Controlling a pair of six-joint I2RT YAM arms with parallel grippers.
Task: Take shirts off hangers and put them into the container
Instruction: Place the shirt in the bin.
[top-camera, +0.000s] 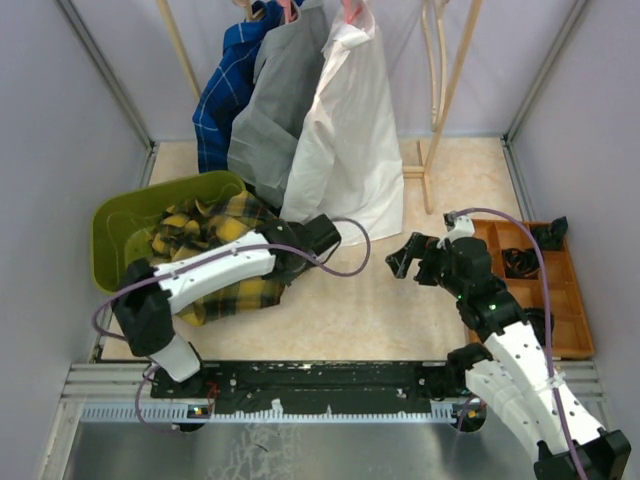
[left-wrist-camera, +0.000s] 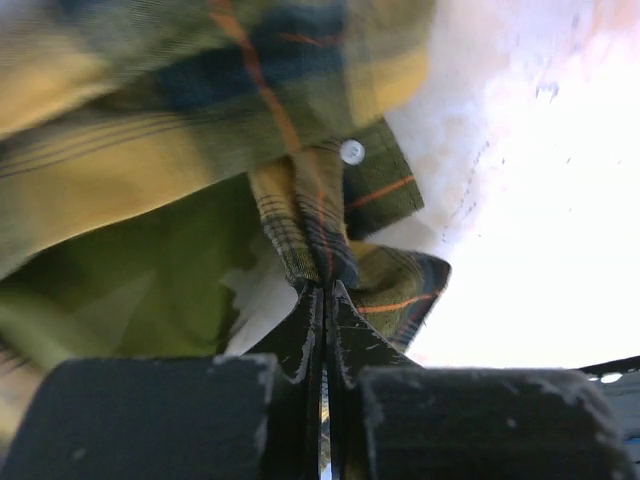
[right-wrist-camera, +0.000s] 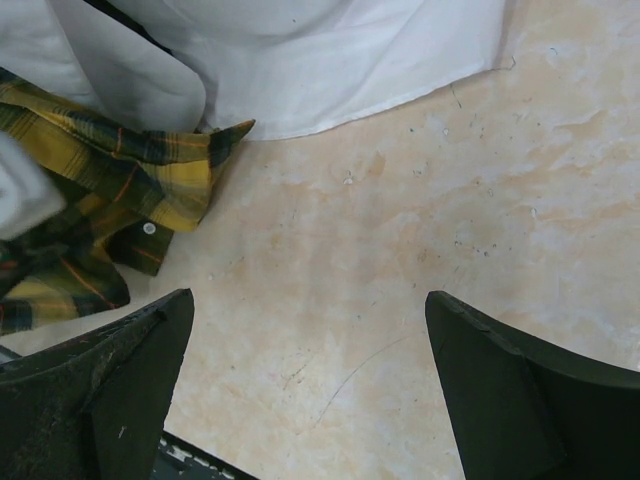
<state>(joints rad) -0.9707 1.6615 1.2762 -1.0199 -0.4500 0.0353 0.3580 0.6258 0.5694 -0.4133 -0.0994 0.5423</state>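
Shirt (left-wrist-camera: 300, 225), plaid, clamped in left gripper (left-wrist-camera: 325, 295), draped over container (top-camera: 99, 238) rim.

The table (top-camera: 380, 300) has a pale beige, marbled surface, with fine scratches visible in the right wrist view (right-wrist-camera: 400, 220). An orange divided tray (top-camera: 588, 320) lies at its right edge, with black parts (top-camera: 520, 262) in its far compartments. Straight wooden rack poles (top-camera: 455, 75) stand at the far side. Plain grey walls (top-camera: 60, 150) enclose the table.
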